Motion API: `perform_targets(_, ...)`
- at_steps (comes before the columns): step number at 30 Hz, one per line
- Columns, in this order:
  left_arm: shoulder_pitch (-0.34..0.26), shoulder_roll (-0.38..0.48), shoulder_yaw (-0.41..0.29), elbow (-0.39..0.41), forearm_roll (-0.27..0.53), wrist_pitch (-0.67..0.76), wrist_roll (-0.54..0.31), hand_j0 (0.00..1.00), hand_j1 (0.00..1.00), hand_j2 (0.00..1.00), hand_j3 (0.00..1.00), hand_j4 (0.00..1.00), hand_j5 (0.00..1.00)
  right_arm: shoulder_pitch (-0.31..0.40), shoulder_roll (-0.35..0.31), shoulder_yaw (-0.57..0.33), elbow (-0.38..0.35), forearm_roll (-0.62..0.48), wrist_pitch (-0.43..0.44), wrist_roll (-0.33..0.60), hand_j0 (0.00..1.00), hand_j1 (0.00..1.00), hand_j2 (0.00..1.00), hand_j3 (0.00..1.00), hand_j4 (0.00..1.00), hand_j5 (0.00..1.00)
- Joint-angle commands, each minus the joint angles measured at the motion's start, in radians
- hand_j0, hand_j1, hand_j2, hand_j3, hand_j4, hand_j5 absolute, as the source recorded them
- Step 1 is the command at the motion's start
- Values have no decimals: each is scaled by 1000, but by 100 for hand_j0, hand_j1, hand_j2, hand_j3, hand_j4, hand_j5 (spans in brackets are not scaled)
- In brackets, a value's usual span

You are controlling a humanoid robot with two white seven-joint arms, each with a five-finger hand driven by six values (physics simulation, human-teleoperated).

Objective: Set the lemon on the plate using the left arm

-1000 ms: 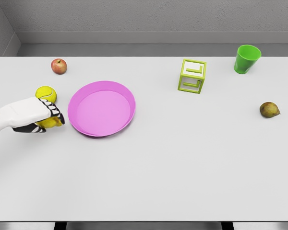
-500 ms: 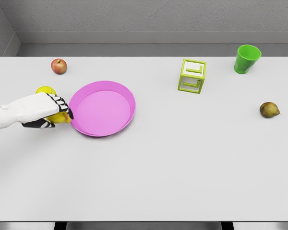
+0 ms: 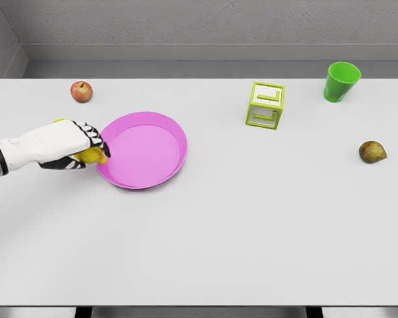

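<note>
Left hand (image 3: 69,144) fingers are being kept curled round the lemon (image 3: 93,156), which is being held just off the left rim of the pink plate (image 3: 166,171), so the dish is lying directly rightward.

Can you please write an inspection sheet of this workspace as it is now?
Surface: white table, flat.
Job's things: lemon held in left hand, at left rim of pink plate; not yet on it.
Clutter: apple, tennis ball mostly hidden behind the hand, green frame cube, green cup, pear.
Grippers: left hand closed on lemon; right not in view.
Cables: nothing seen.
Surroundings: grey wall behind.
</note>
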Motion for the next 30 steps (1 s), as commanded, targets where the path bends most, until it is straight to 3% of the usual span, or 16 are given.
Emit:
perform_targets(1, -5, -9, -5, 0, 6, 3, 1, 59, 59, 59, 59, 59, 59, 0, 0, 0, -1, 0, 0, 0, 100, 100, 100, 100, 100, 100)
perform_targets(10, -20, -32, -5, 0, 6, 3, 1, 59, 59, 59, 59, 59, 59, 0, 0, 0, 0, 0, 1, 0, 100, 100, 100, 100, 100, 100)
perform_targets(13, -28, -38, -5, 0, 6, 3, 1, 53, 53, 53, 53, 53, 53, 0, 0, 0, 0, 0, 0, 0, 100, 100, 100, 100, 100, 100)
perform_targets(30, -43, -98, -5, 0, 4, 3, 1, 55, 55, 55, 55, 55, 55, 0, 0, 0, 0, 1, 0, 0, 100, 100, 100, 100, 100, 100)
